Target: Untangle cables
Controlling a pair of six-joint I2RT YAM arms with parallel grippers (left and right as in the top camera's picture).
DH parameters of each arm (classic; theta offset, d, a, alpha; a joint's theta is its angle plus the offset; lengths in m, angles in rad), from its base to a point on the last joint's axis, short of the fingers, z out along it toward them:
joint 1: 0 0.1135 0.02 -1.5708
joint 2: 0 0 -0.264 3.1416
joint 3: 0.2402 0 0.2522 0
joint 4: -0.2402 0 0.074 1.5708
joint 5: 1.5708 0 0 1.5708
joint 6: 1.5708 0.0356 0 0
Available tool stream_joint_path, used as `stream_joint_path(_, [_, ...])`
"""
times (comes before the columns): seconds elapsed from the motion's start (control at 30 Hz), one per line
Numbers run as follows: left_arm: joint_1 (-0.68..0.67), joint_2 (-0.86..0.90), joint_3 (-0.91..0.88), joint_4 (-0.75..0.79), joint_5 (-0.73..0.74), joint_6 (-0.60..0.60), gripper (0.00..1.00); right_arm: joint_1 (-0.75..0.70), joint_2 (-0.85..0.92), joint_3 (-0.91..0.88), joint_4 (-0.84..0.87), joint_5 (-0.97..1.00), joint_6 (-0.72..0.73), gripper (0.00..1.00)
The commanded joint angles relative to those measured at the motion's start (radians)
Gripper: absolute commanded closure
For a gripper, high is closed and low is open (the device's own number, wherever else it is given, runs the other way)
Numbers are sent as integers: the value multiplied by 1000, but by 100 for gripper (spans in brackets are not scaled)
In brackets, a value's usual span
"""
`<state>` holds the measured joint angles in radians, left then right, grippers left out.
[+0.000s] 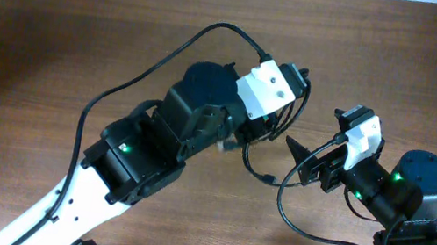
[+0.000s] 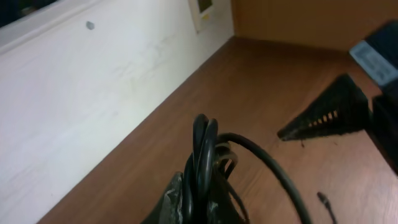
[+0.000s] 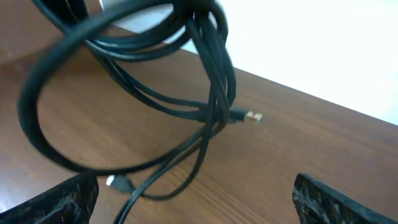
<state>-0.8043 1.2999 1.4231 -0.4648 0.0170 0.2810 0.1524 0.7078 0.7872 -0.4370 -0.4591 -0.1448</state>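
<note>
My left gripper (image 1: 263, 130) is shut on a bundle of thin black cables (image 1: 256, 154) and holds it above the wooden table. In the left wrist view the cables (image 2: 204, 149) stand clamped between the fingers (image 2: 202, 190). Loops hang down from the bundle, with a plug end (image 1: 268, 180) near the table. My right gripper (image 1: 299, 161) is open just right of the hanging loops. In the right wrist view the loops (image 3: 208, 118) hang in front of its spread fingers (image 3: 193, 182). A gold-tipped plug (image 3: 252, 116) and a white-tipped plug (image 3: 117, 183) show there.
A wooden table (image 1: 55, 33) meets a white wall (image 2: 74, 93) along its far edge. A thicker black wire (image 1: 151, 71) runs along the left arm. Another black wire runs along the right arm.
</note>
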Motion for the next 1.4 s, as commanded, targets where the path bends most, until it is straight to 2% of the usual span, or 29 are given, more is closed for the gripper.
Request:
stream_joint_path(0.0, [57, -61, 16, -27, 105, 99, 100, 4, -5, 2, 8, -31, -16, 1])
stream_joint_path(0.1, [104, -93, 16, -68, 217, 159, 100, 4, -6, 3, 8, -35, -16, 1])
stream_joint_path(0.33, [169, -129, 16, -106, 415, 219, 100, 4, -6, 3, 56, -134, -16, 1])
stream_joint_path(0.6, [169, -129, 16, -131, 417, 242, 100, 3, -6, 2, 49, -72, -16, 1])
stream_joint_path(0.77, [169, -129, 16, -179, 417, 343, 100, 4, -6, 3, 50, -81, -16, 1])
stream_joint_path(1.03, [169, -128, 16, -188, 422, 401, 100, 4, -6, 3, 159, -337, -16, 1])
stream_joint_path(1.2, [168, -128, 16, -187, 544, 401, 100, 4, -6, 3, 192, -403, -16, 1])
stream_joint_path(1.3, [168, -128, 16, -184, 488, 400, 100, 4, -6, 3, 193, -413, -11, 1])
stream_joint_path(1.37, [168, -128, 16, -175, 406, 348, 100, 4, -6, 3, 211, -412, 22, 4])
